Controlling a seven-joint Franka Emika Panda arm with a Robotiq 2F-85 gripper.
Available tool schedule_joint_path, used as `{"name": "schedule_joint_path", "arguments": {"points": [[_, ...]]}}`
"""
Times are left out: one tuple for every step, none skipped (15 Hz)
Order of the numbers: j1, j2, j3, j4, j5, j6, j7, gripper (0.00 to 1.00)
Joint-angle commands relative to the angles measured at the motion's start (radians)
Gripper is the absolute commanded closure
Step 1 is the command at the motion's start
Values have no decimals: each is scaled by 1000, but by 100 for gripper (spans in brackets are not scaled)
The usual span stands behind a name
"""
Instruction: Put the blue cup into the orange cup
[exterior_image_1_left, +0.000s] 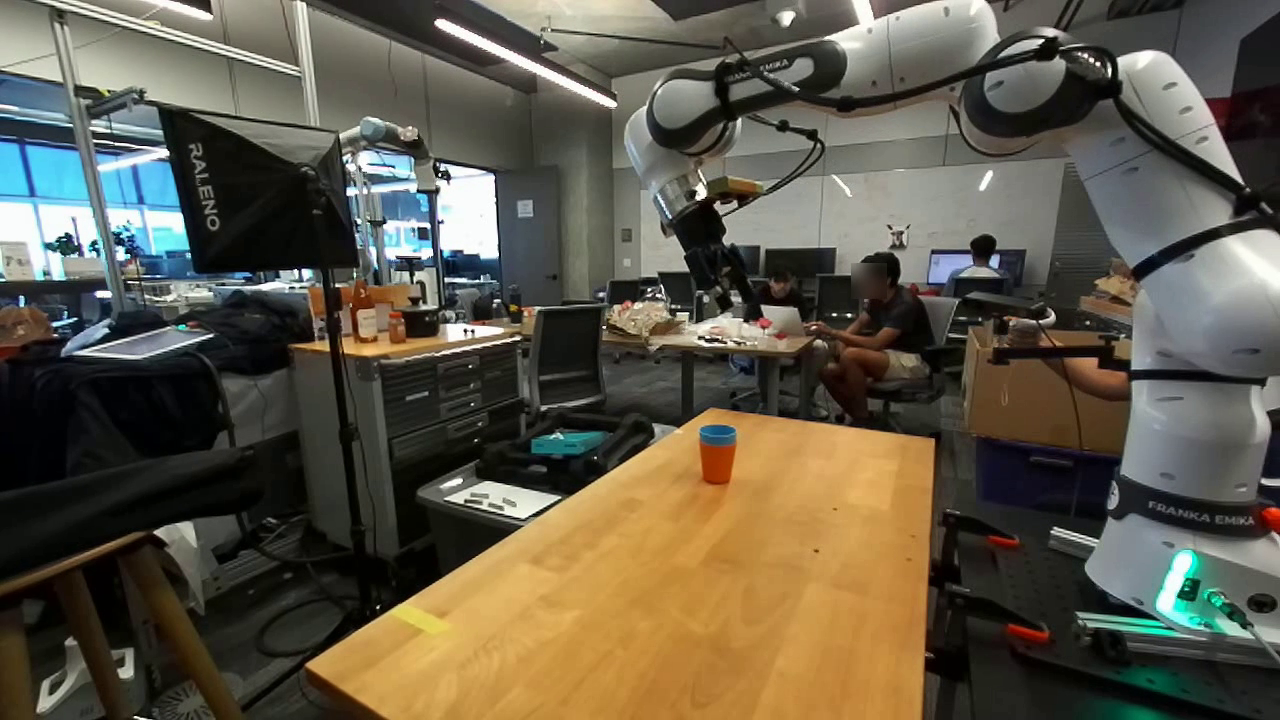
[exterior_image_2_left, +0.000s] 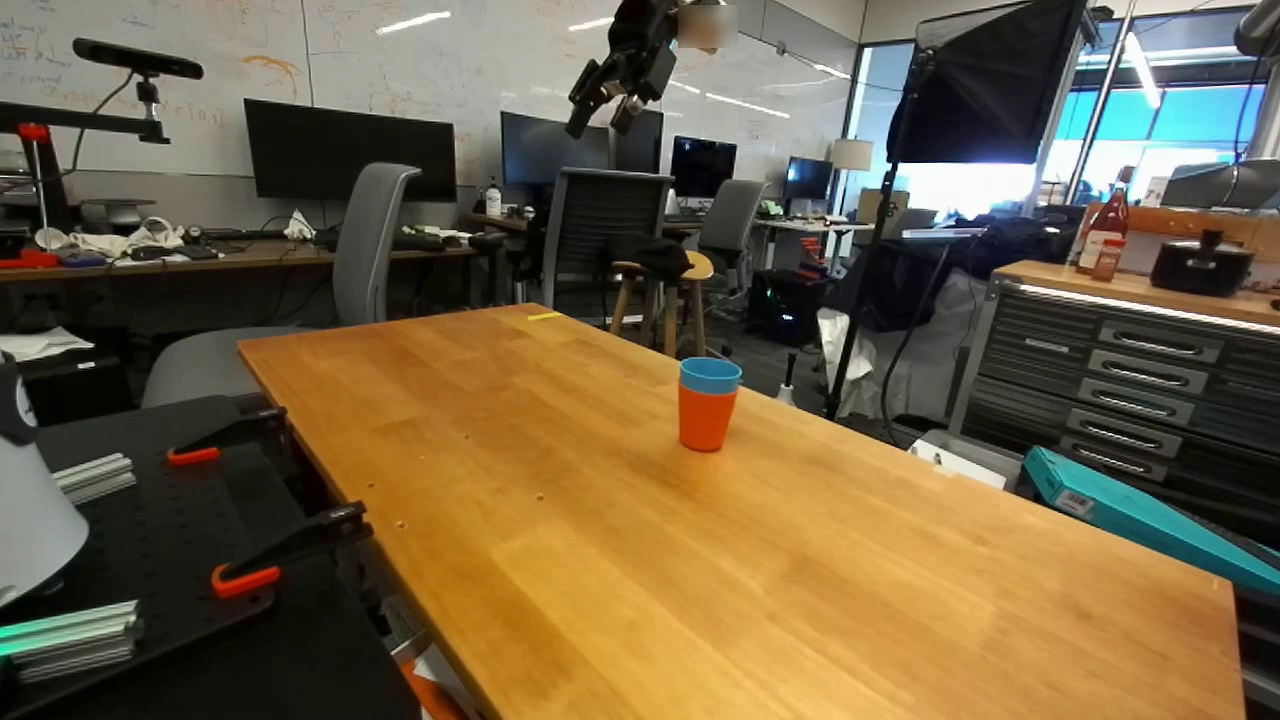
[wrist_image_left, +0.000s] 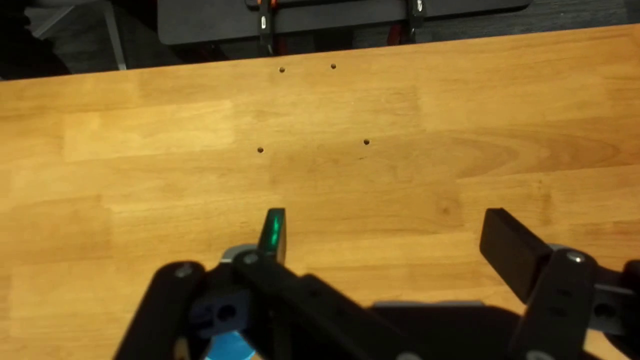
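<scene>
High over the table (exterior_image_2_left: 760, 540), the gripper (wrist_image_left: 387, 240) has its blocky black fingers (wrist_image_left: 510, 250) spread wide, holding nothing. Well below it the blue cup (exterior_image_2_left: 710, 380) sits upright inside the orange cup (exterior_image_2_left: 706, 425), only rim and upper band showing; both are plain, smooth plastic, slightly tapered. In the wrist view only a blue sliver shows behind the gripper's linkage. The table beneath the gripper is warm golden wood in joined strips, dotted with small round holes, with yellow tape (exterior_image_1_left: 422, 619) near one end. Above the gripper, the glossy white arm (exterior_image_1_left: 905, 55) reads FRANKA EMIKA, as does its base (exterior_image_1_left: 1140, 560). Farther out, behind the gripper in an exterior view, a whiteboard (exterior_image_2_left: 450, 60) carries marker scrawl I can't make out. Beyond the table's edge, a black fabric softbox (exterior_image_1_left: 260, 185) says RALENO; near it a metal drawer cabinet (exterior_image_2_left: 1150, 375) bears an amber bottle (exterior_image_2_left: 1110, 220), its label too small to read, and a teal box (exterior_image_2_left: 1130, 510) lies between cabinet and table. Orange-ended black clamps (exterior_image_2_left: 300, 546) stand near the arm's base.
</scene>
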Motion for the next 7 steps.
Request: {"name": "schedule_joint_path", "arguments": {"points": [[7, 119, 6, 204, -12, -30, -27, 0], [6, 45, 2, 77, -5, -4, -7, 0], [7, 64, 2, 105, -5, -4, -8, 0], [8, 78, 2, 125, -5, -4, -10, 0], [9, 84, 1, 130, -5, 1, -11, 0], [9, 90, 1, 137, -5, 1, -11, 0], [9, 91, 1, 140, -5, 1, -11, 0]]}}
